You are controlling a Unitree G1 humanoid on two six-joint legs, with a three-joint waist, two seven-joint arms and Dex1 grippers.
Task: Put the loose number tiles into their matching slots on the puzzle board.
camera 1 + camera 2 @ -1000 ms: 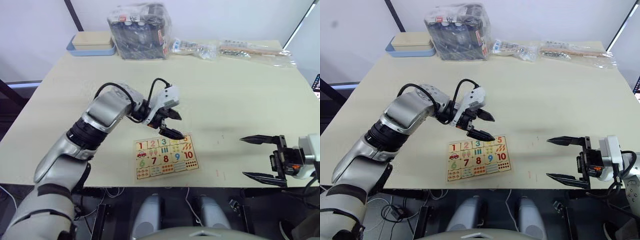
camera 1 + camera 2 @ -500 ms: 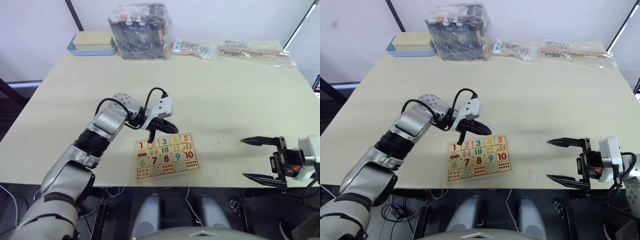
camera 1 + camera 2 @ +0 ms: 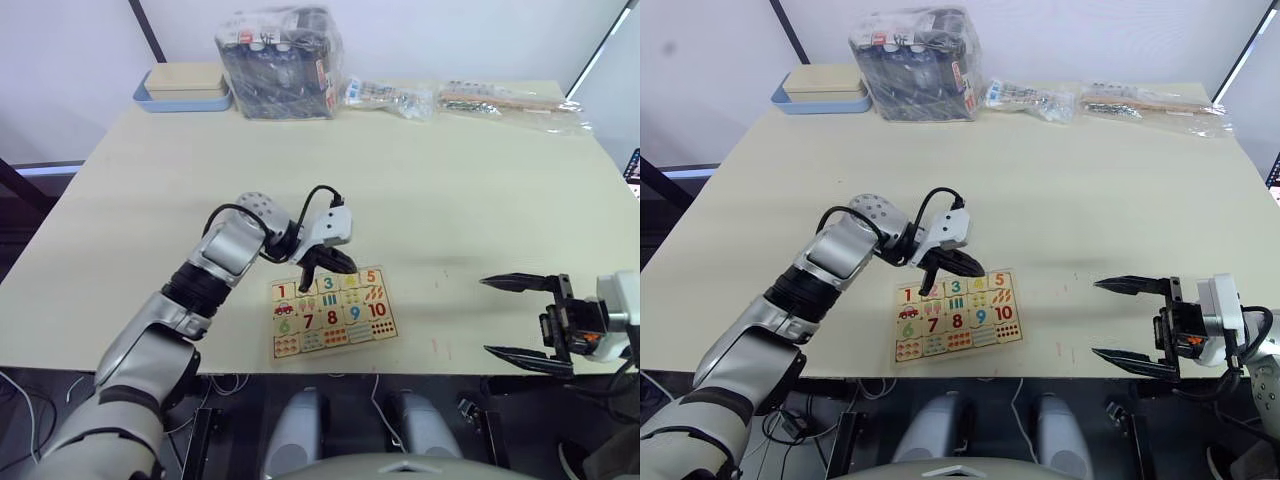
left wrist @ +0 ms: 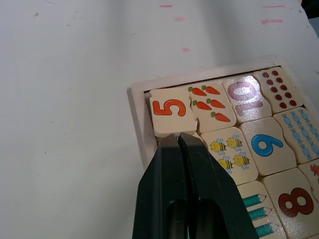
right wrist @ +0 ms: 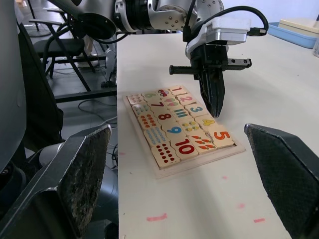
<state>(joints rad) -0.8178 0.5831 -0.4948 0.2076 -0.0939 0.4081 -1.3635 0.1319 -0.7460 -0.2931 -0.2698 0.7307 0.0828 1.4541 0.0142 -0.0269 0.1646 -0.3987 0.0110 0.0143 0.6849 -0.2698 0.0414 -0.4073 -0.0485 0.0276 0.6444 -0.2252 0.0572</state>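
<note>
the flat pale wooden puzzle board (image 3: 331,311) lies in the lower middle of the left eye frame, near the table's front edge. all five small square wooden number tiles, 1 to 5, sit in its top row; the orange 5 tile (image 4: 170,115) fills the corner slot. the left gripper (image 4: 179,139) hangs tilted over the 4 tile, its two black fingers pressed together and holding nothing. this looks like the last seating step: the next move probably calls for a light press, then a lift clear. the right gripper (image 3: 523,318) waits at lower right, spread wide and empty.
</note>
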